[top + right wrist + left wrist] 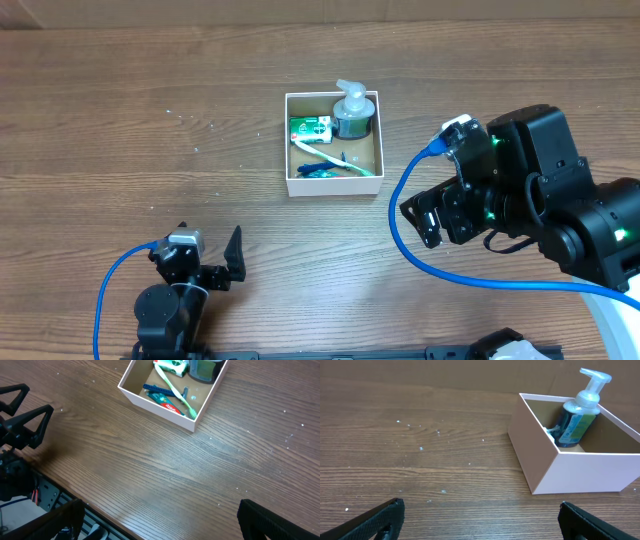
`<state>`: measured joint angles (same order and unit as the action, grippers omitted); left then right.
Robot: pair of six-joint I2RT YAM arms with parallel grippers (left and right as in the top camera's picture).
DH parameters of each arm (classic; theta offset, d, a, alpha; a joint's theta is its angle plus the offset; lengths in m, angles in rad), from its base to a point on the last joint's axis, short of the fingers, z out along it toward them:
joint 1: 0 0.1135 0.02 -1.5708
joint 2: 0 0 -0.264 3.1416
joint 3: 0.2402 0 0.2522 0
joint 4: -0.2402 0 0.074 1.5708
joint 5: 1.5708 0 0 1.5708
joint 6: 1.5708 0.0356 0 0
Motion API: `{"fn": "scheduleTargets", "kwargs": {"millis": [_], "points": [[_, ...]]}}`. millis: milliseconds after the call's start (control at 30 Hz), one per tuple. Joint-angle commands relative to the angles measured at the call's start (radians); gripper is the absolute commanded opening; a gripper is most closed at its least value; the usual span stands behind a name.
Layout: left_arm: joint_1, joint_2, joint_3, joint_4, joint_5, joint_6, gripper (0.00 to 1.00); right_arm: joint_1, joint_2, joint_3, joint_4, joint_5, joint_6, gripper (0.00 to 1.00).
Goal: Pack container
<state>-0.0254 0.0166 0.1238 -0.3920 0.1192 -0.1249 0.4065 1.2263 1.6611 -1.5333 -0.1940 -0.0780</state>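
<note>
Both grippers stand wide open and hold nothing. The left gripper (480,520) hangs low over bare wood near the table's (120,130) front edge, its jaws spread to either side of its wrist view. The right gripper (160,520) sits higher and angled down, with the front edge of the table running past on its left.

Open tabletop lies all round both of them. The container (334,186) rests flat, mouth up, in the middle of the table. It is well apart from the left gripper and nearer the right one, which is just off its right side. It is square, so no axis is longer, and its walls run slightly skewed to the wood grain.

Inside, a pump bottle (352,115) stands upright in the far right corner. A toothbrush (172,390) lies diagonally across the floor.
</note>
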Motion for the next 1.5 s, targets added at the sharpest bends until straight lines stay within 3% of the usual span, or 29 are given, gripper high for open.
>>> {"fn": "scheduleTargets", "kwargs": {"millis": [0,667,800,1067,1467], "points": [[0.007,-0.013,-0.009,0.004,0.008,-0.010,1.00,-0.003,-0.006,0.000,0.006,0.007,0.008,1.00],[0.007,-0.013,-0.009,0.004,0.008,-0.010,1.00,-0.003,-0.007,0.000,-0.025,0.064,0.000,1.00],[0.007,-0.013,-0.009,0.004,0.008,-0.010,1.00,-0.003,-0.055,-0.029,0.078,0.081,0.000,1.00],[0.007,-0.013,-0.009,0.004,0.008,-0.010,1.00,-0.003,-0.336,-0.303,0.353,0.082,-0.008,1.00],[0.007,-0.013,-0.009,0.004,0.008,-0.010,1.00,-0.003,-0.670,-0.685,0.619,0.081,-0.069,1.00]]}}
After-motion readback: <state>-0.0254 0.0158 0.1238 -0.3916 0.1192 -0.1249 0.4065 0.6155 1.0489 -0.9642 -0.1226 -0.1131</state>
